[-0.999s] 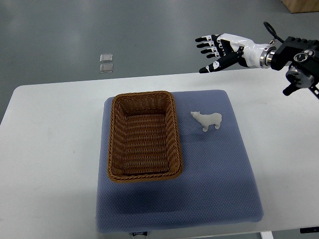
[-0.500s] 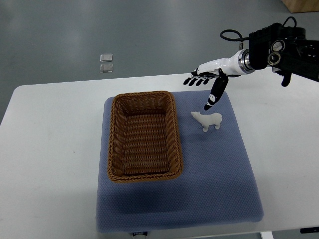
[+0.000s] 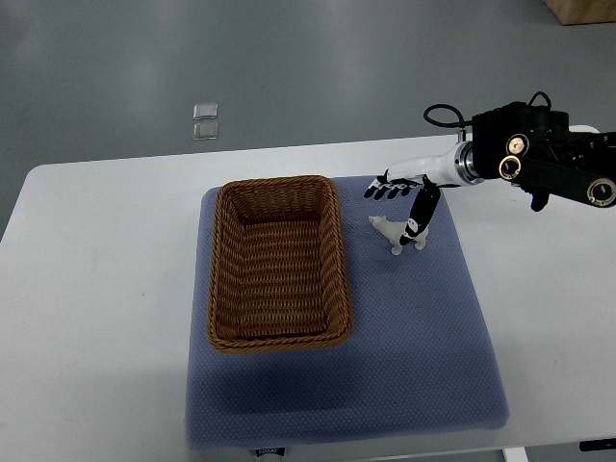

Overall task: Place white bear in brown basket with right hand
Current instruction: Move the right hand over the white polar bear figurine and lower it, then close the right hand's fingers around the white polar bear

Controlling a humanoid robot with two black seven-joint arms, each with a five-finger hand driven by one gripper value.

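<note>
Descent is the change here: a second ago the right robot hand [image 3: 402,197] was raised behind the far edge of the white surface [image 3: 106,250] with fingers fanned; half a second ago it hung just above the bear; now it has dropped onto it. Its fingers remain spread rather than curled, four reaching out past the far side of the white bear [image 3: 399,234] and the thumb angled down across the bear's back, apparently touching it. Nothing is held yet.

White bear stands upright on the blue mat [image 3: 404,327], just right of the brown basket [image 3: 277,262] and apart from its rim, unmoved across all three pictures. The basket lies empty on the mat's left half.

So the reach looks finished and the grasp is the step in hand: fingers would need to close around the bear's body before any lift and leftward carry over the basket wall. The left arm does not show.
</note>
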